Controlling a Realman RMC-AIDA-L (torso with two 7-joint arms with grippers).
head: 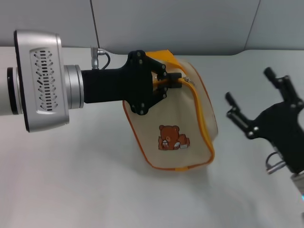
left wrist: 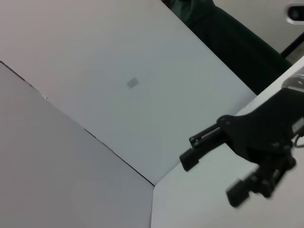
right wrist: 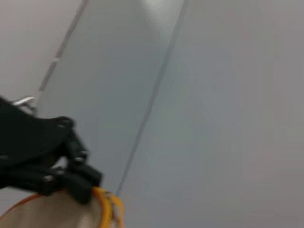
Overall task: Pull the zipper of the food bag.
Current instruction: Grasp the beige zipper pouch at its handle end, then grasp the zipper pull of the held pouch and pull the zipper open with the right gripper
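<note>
The food bag (head: 175, 137), beige with orange piping and a brown bear print, stands tilted on the white table in the head view. Its orange zipper (head: 203, 118) runs down the bag's right edge, with the silver pull tab (head: 190, 81) at the top. My left gripper (head: 179, 80) reaches in from the left and is shut on the orange zipper edge right beside the pull tab. The right wrist view shows the left gripper (right wrist: 78, 183) on the bag's top (right wrist: 57, 213). My right gripper (head: 248, 84) is open and empty, to the right of the bag and apart from it.
The white table (head: 95, 190) spreads around the bag. A grey wall (head: 180, 23) stands behind it. The left wrist view shows the open right gripper (left wrist: 209, 173) over the table corner, with dark green cloth beyond.
</note>
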